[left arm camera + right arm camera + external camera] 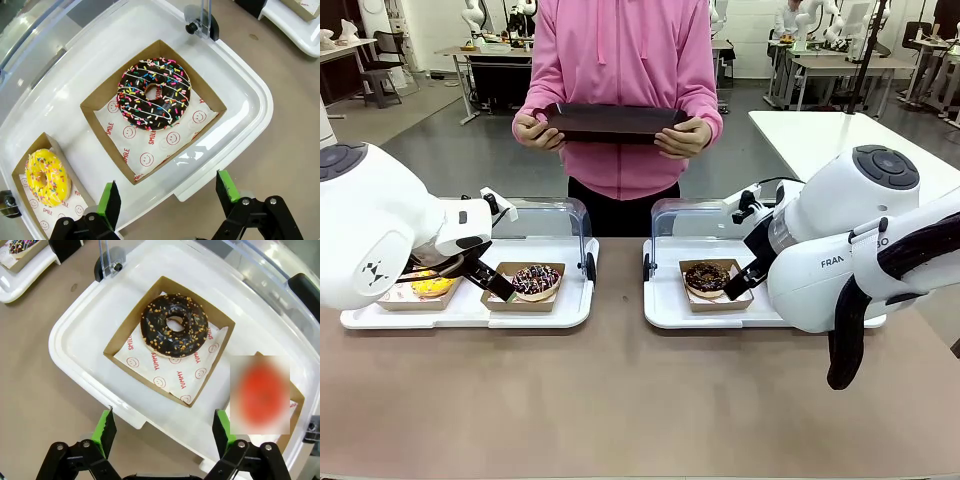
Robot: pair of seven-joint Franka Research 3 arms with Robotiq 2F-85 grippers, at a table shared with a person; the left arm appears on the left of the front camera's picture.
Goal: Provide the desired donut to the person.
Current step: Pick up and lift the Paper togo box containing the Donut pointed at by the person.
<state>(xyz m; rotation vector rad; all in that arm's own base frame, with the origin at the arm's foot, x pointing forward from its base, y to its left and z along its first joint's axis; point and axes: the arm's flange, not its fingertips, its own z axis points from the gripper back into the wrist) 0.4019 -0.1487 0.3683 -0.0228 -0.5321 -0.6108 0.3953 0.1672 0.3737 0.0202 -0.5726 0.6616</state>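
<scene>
1. The left claw [167, 192] and right claw [164, 424] both stand apart and empty.
2. The left claw hovers over the sprinkled donut [154, 93] and yellow donut [46, 177], and the right over the nut-topped donut [174, 325]. All three sit boxed on white trays [250, 115].
3. Nothing shows which donut the person [620, 60] wants, so a wrong pick is likely.
4. Pinching icing could crush it, and a thin box wall [107, 145] could tilt and spill.
5. The person's dark tray [612, 122] waits across the counter [620, 400], so a short reach risks a drop.

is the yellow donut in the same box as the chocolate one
No, the yellow donut lies in its own box, apart from the box holding the chocolate donut.
</scene>
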